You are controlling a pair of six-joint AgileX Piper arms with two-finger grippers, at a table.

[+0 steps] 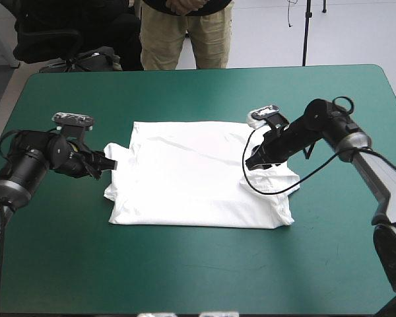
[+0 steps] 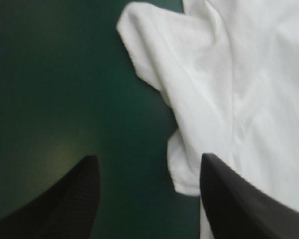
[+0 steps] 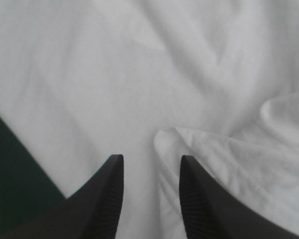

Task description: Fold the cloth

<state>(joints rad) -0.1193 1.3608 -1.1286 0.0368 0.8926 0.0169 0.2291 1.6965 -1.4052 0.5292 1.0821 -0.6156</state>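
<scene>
**Near strip of teal-green cover, then a spread shirt with no fold yet gripped**

Nearest lies the table's teal-green cover, a plain strip along the near edge; beyond it, about the table's middle, the white short-sleeved cloth T-shirt lies spread flat in a rough rectangle, rumpled at both side edges

By my reading the task is at its start: the shirt is laid out but no clean fold shows; whether the thick near edge is already doubled over, I cannot tell; the side folds and the final halving all look to be left

One short sleeve sticks out toward the table's left edge and a bunched flap lies on the side toward the right edge, so the body probably runs far to near; which end is the collar I cannot tell; the outline's long axis lies left to right, parallel to the near edge

The left gripper, two broad black fin-shaped fingers, hovers well above the table at the shirt's left side with its jaws wide apart, one finger over bare cover, the other at the cloth's edge, a small flap between them, nothing held; the right gripper, of the same make, hovers well above the shirt's right part, its jaws parted by a narrower gap, a raised crease just ahead of them, nothing clamped
</scene>
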